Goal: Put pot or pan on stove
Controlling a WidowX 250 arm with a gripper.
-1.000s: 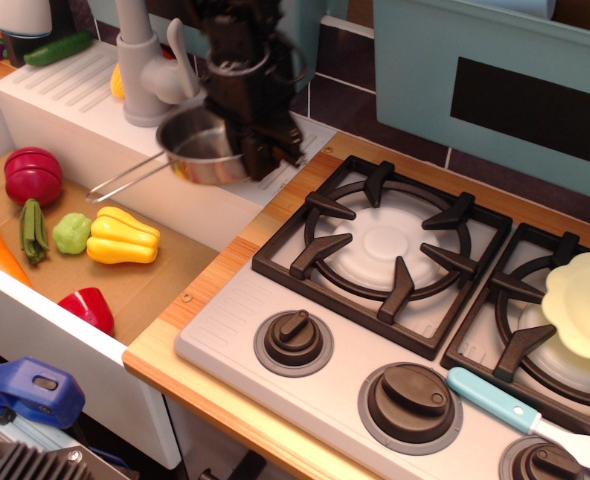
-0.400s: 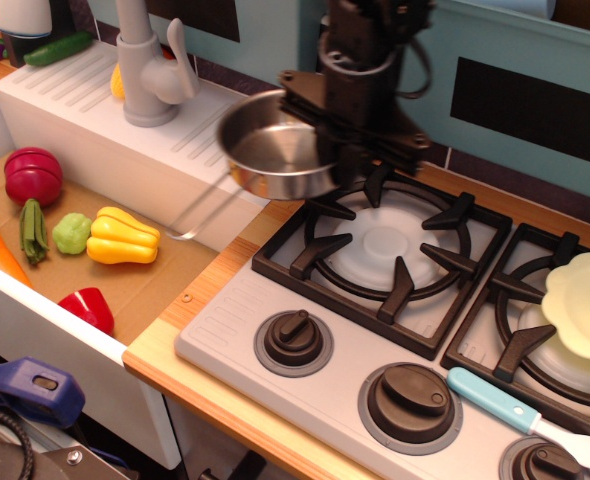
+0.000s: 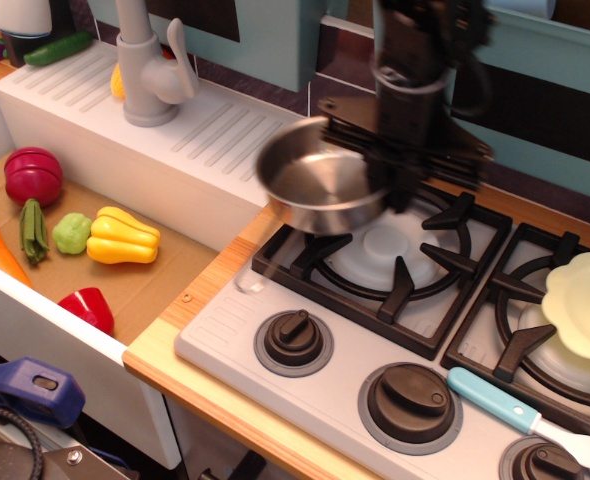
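Note:
The shiny steel pan (image 3: 320, 185) hangs in the air over the left rear part of the stove (image 3: 375, 330), above the left burner grate (image 3: 385, 250). Its wire handle points down to the front left and is motion-blurred. My black gripper (image 3: 390, 175) comes down from the top and is shut on the pan's right rim. The pan looks empty and is slightly tilted.
A pale yellow scalloped plate (image 3: 583, 308) lies on the right burner. A spatula with a light blue handle (image 3: 495, 398) lies at the stove's front right. The white drainboard and faucet (image 3: 145, 60) are at left. Toy vegetables (image 3: 122, 237) lie in the sink.
My gripper has carried the pan to the right, from over the drainboard to above the left burner of the stove. The handle swung along with it.

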